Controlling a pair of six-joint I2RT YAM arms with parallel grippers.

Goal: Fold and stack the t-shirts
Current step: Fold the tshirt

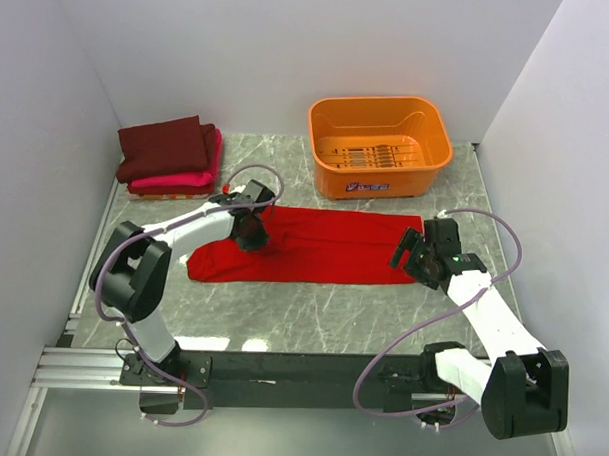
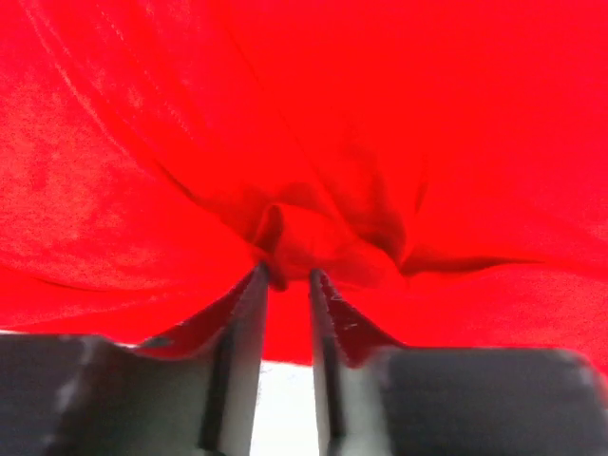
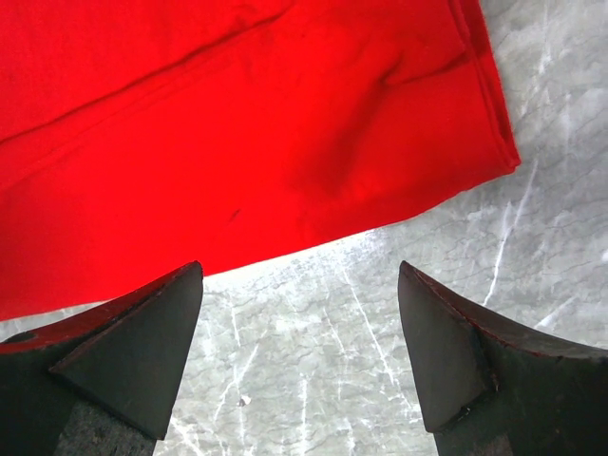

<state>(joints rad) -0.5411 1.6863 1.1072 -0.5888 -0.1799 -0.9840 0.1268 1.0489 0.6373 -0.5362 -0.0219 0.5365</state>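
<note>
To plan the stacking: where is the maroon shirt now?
In the top view, the maroon shirt lies folded on the pink shirt, far left, left of the orange basket.

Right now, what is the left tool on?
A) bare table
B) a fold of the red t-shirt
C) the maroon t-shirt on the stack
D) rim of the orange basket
B: in the wrist view the left tool pinches a bunched fold of the red t-shirt between its tips. The top view shows the maroon t-shirt and the orange basket farther back, apart from it.
</note>
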